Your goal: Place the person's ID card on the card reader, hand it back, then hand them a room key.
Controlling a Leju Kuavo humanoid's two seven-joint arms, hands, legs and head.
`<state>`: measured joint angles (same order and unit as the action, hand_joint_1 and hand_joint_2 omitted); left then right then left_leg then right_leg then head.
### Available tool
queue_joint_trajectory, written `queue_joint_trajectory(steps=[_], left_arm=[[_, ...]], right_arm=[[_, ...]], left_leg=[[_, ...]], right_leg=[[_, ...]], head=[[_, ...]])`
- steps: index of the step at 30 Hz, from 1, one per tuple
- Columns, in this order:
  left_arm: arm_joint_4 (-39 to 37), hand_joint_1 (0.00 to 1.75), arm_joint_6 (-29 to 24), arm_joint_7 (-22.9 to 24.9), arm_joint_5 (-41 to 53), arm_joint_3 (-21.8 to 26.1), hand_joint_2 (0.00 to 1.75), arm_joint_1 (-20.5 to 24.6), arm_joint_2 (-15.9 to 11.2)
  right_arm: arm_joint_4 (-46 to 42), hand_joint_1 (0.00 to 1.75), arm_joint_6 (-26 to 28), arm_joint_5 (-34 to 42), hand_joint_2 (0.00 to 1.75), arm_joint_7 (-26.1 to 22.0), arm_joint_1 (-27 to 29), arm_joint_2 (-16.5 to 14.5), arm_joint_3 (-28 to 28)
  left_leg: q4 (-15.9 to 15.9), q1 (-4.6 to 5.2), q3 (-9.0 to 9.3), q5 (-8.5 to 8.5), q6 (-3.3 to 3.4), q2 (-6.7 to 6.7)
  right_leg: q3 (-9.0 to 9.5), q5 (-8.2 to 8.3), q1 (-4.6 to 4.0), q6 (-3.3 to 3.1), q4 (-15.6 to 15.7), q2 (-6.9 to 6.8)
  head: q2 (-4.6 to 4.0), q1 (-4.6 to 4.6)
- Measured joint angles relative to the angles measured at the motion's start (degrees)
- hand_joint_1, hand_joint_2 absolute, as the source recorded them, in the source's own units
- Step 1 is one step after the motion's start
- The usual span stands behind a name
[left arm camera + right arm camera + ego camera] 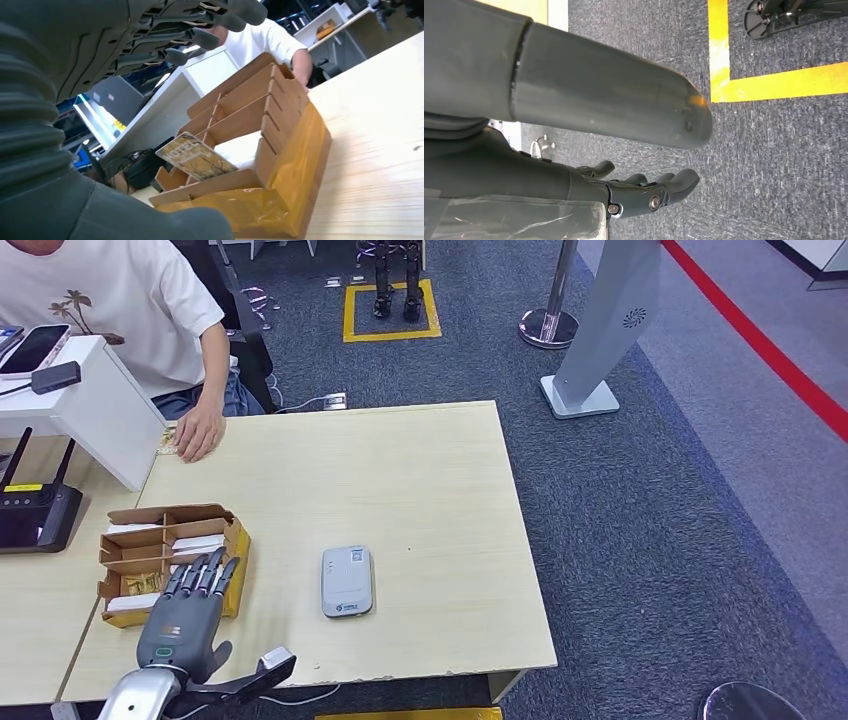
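At the counter's (420, 470) near left corner, the robot's left hand (188, 612) hovers with its dark fingers (205, 575) stretched out straight and slightly apart, holding nothing; their tips reach over the near right part of the brown cardboard divided box (165, 540) wrapped in yellow tape. In the left wrist view the fingers (195, 37) hang spread above the box (260, 130), apart from it. A patterned room key card (196, 156) printed with "HOTEL" leans tilted in the nearest compartment, and white cards lie in the compartment behind it.

At the far left corner a person's hand (198, 430) rests flat on the counter edge; whether the ID card lies under it I cannot tell.

Near the middle of the near edge, well apart from the box, lies the light grey rounded card reader (347, 581), with nothing on top.

The right hand (644, 192) hangs over grey carpet (774, 165) beside a yellow floor line (774, 82), fingers loosely curved, apart and holding nothing.
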<state>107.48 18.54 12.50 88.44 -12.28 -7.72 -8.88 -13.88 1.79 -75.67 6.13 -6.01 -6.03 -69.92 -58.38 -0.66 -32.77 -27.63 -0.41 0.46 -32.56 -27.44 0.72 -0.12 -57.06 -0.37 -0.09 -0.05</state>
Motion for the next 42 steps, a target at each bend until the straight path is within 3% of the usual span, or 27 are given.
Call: queue_joint_trajectory(steps=[17, 27, 42], left_arm=[[2.2, 0.00, -1.9, 7.7, 0.0, 0.5, 1.75, -0.5, 0.0], [1.6, 0.00, -2.0, 0.4, 0.0, 5.2, 1.75, 0.9, 1.7], [-1.4, 0.00, -2.8, -4.9, 0.0, 8.3, 1.75, 2.1, 5.7]], right_arm=[[0.0, 0.00, 0.3, 0.0, 0.00, 0.0, 0.0, 0.0, 0.0], [0.0, 0.00, 0.1, -1.1, 0.00, -0.2, 0.0, 0.3, 0.3], [0.0, 0.00, 0.2, -0.9, 0.00, -0.3, 0.0, 1.3, 0.8]], left_leg=[[0.0, 0.00, 0.00, 0.00, 0.01, -0.01], [0.0, 0.00, 0.01, 0.00, 0.01, 0.00], [0.0, 0.00, 0.00, -0.01, 0.01, 0.00]], right_leg=[[0.00, -0.01, 0.00, 0.00, 0.0, -0.01], [0.00, -0.01, 0.00, 0.00, 0.0, 0.00], [0.00, -0.01, 0.00, 0.01, 0.0, -0.01]], head=[[0.00, 0.01], [0.00, 0.00], [0.00, 0.00]])
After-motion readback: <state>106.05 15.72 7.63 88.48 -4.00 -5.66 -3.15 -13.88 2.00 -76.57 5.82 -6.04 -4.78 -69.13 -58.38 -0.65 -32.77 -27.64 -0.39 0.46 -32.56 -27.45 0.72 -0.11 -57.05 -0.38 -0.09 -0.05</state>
